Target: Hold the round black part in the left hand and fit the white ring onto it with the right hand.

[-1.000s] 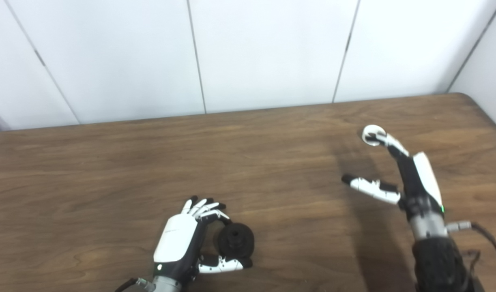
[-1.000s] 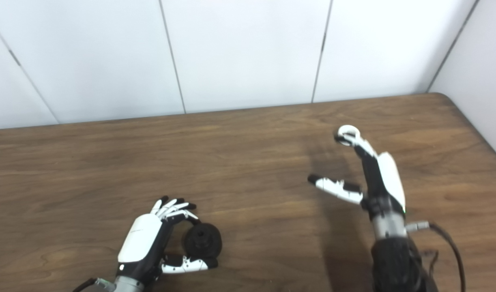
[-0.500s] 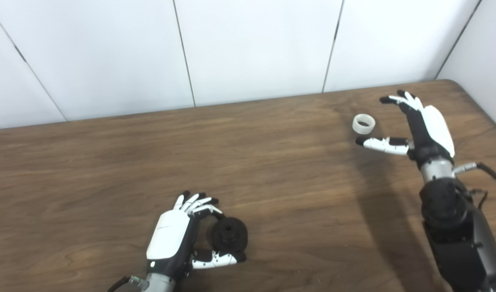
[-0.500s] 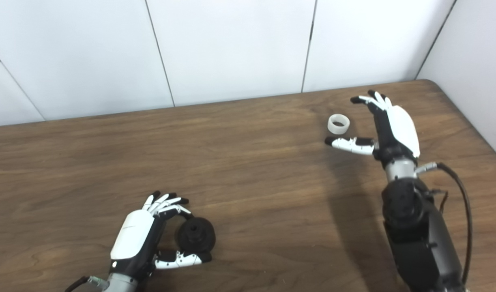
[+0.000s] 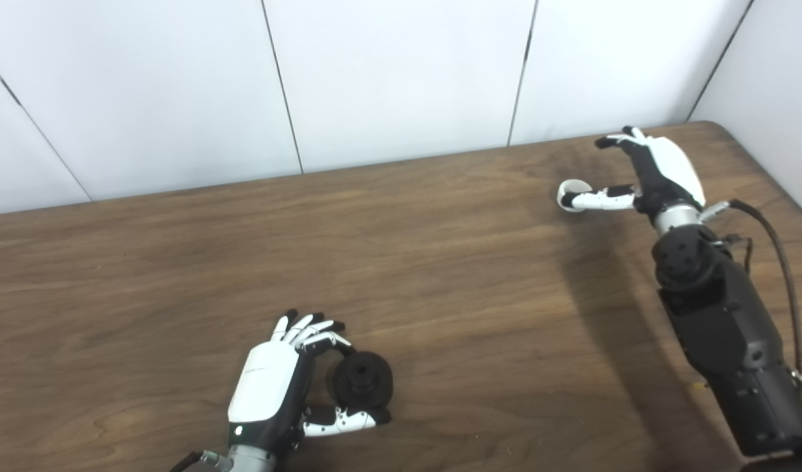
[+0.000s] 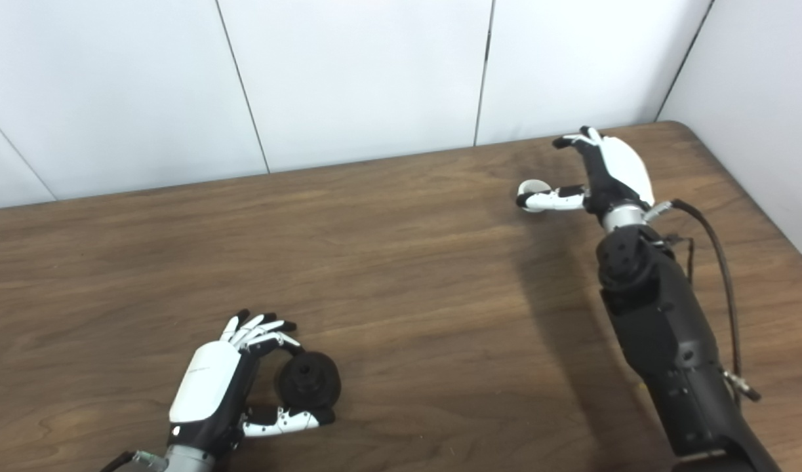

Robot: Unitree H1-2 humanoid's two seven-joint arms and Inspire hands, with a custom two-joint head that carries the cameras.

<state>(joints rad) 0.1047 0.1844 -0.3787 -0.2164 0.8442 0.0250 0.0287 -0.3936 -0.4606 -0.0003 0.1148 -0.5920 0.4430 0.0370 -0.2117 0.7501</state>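
Camera drift has carried the whole scene a little leftward and upward in the picture since half a second ago, yet the right hand (image 5: 656,172) has truly moved as well: earlier its thumb lay just short of the white ring (image 5: 573,195), apart from it, and now the thumb tip crosses over the ring's near side, hiding part of it. Whether thumb and ring touch cannot be told. The ring lies flat on the wooden table (image 5: 440,262) near its far right corner, to the left of the palm, with the fingers (image 5: 616,139) arched above and beyond it, spread and holding nothing. At the near edge the left hand (image 5: 273,387) is unchanged, fingers and thumb curled around the round black part (image 5: 363,379), which it holds off the table.
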